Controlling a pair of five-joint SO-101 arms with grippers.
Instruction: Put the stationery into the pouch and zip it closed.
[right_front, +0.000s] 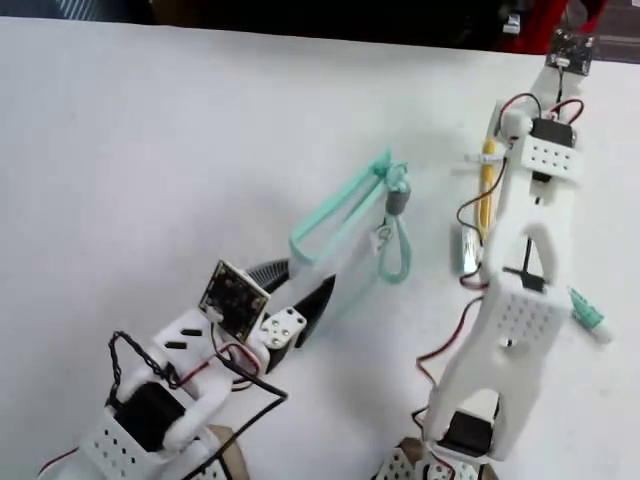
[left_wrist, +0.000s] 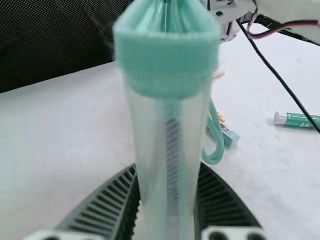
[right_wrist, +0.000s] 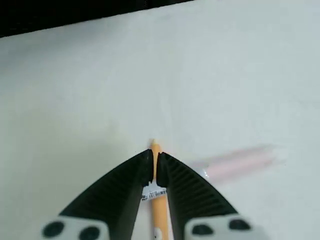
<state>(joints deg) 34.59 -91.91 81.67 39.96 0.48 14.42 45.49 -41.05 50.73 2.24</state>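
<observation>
at left gripper (right_front: 298, 287), clear mint-edged pouch (right_front: 345, 235)

pouch (left_wrist: 167, 125): clear, mint trim | pencil (right_wrist: 159, 210): orange | tube (left_wrist: 295, 119): green | table (right_front: 150, 150): white

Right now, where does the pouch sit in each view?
High view: the pouch mid-table, its end clamped in the left hand.
Left wrist view: close up, between that hand's fingers.
Right wrist view: instead, the right hand shut above the pencil.
Shared landmark: the green tube lying on the table, in the high and left wrist views.
</observation>
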